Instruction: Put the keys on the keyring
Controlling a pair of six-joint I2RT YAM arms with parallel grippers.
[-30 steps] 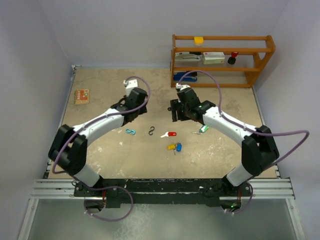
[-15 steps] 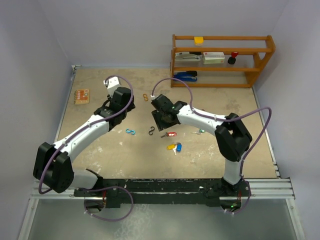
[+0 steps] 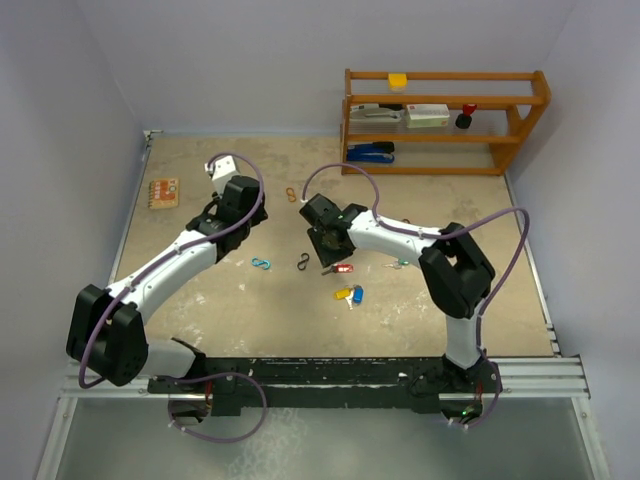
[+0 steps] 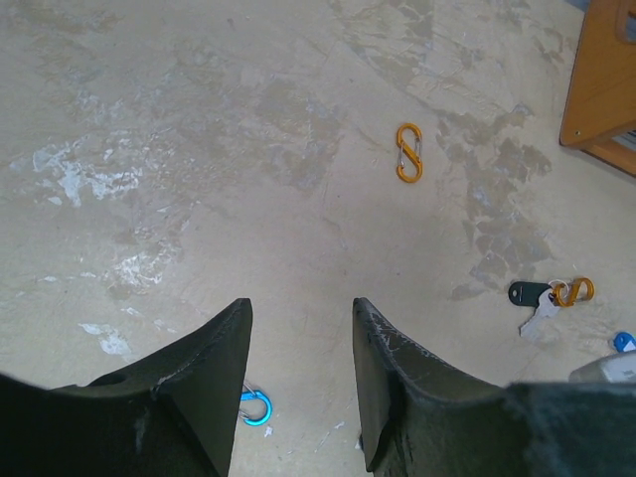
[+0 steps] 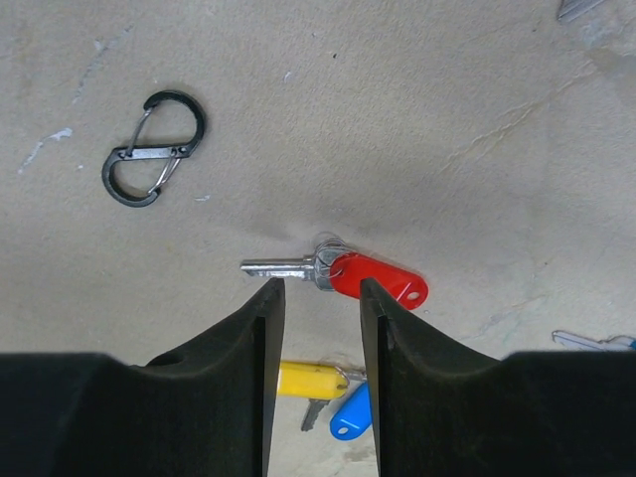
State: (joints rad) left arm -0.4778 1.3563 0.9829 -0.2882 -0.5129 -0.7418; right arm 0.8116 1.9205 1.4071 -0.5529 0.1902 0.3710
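Your left arm and right arm show white shells and black joints. Purple cables loop from both above the black base rail. The left gripper fingers are scuffed black.

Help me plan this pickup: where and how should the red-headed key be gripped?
Probably by its red plastic head, pinched across the narrow sides from straight above: the key lies flat on the table, and its blade looks thin.

Yellow key seemingly half-hidden by jaws.

Right jaws near red key, black clip alongside
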